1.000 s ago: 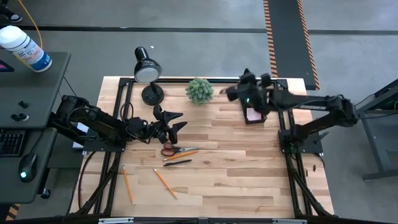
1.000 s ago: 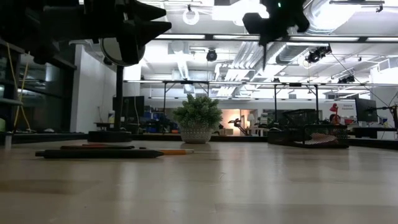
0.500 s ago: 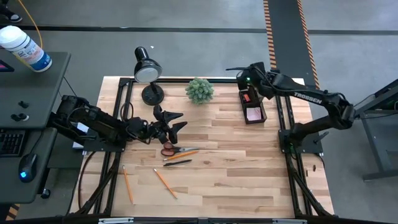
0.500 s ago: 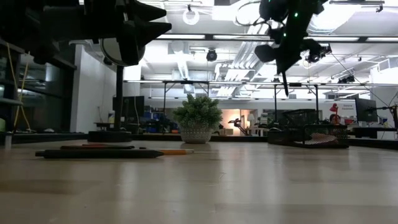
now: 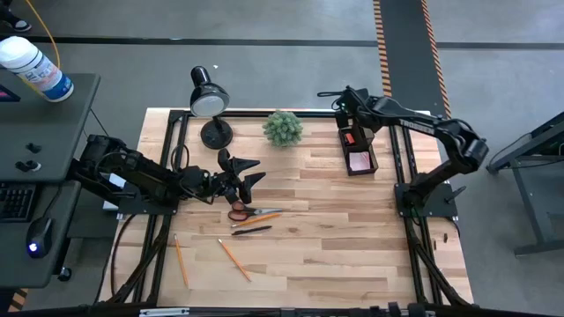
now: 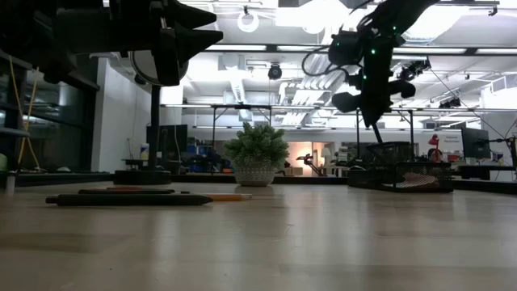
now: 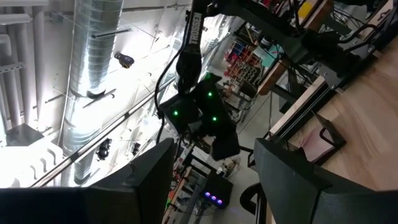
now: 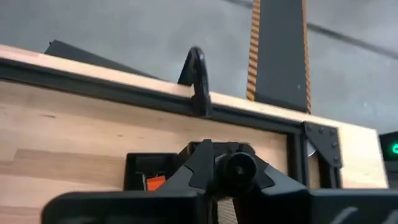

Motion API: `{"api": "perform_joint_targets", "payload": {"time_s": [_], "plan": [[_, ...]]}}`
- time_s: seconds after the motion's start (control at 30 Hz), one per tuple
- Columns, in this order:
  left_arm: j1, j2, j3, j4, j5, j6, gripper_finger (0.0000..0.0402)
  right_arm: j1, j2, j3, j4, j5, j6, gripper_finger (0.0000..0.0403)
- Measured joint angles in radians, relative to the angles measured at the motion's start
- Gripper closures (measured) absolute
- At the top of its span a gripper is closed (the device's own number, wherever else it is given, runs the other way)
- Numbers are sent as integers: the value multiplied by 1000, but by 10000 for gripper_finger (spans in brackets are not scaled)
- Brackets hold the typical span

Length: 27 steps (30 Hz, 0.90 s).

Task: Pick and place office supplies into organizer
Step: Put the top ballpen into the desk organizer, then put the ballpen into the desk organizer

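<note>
Right tool (image 5: 345,95), nearly closed on a dark pen (image 6: 380,129), hangs directly above the organizer (image 5: 359,151), pen pointing down, apparently for dropping into its cup section.

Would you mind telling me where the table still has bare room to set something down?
The middle and near-right of the table are bare, between the scissors and the organizer. It is crowded at the left: the left gripper, pens and pencils. The lamp and plant fill the far edge.
</note>
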Motion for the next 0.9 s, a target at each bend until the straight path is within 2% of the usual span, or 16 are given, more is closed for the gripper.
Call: {"api": "perform_joint_targets", "payload": {"time_s": [0.13, 0.33, 0.53, 0.73, 0.8, 0.9], "plan": [[0, 0, 0, 0, 0, 0, 190, -22, 18, 0, -6, -40, 25, 332], [0, 0, 0, -4, 0, 0, 190, -25, 18, 0, -20, -21, 27, 299], [0, 0, 0, -12, 0, 0, 190, -18, 18, 0, -19, -19, 20, 291], [0, 0, 0, -15, -19, 8, 190, 39, 8, 3, 20, -26, -67, 291], [0, 0, 0, -15, -20, 8, 190, 65, 3, 25, 27, -48, -109, 291], [0, 0, 0, -15, -20, 8, 190, 115, 1, 84, 37, -139, -172, 291]]}}
